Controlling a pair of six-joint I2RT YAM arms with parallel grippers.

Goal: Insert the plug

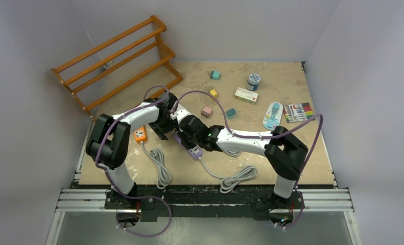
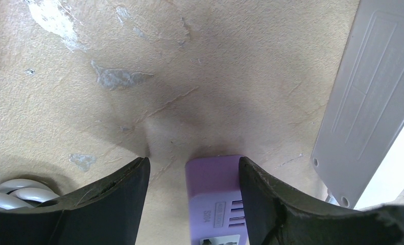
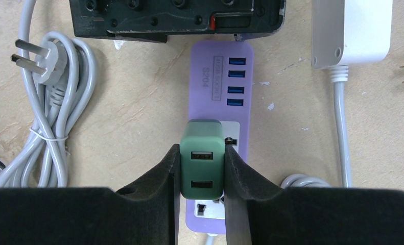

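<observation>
A purple power strip with blue USB ports lies flat on the table; it also shows in the top view. My right gripper is shut on a green plug with two USB ports and holds it right over the strip's grey socket panel. My left gripper is open and straddles the strip's far end. Its right finger is against the strip's side and its left finger stands apart. In the top view both grippers meet over the strip.
A white power strip lies just right of the purple one, with its cord. A bundled grey cable with a plug lies to the left. An orange adapter, a wooden rack, and small blocks and items are further back.
</observation>
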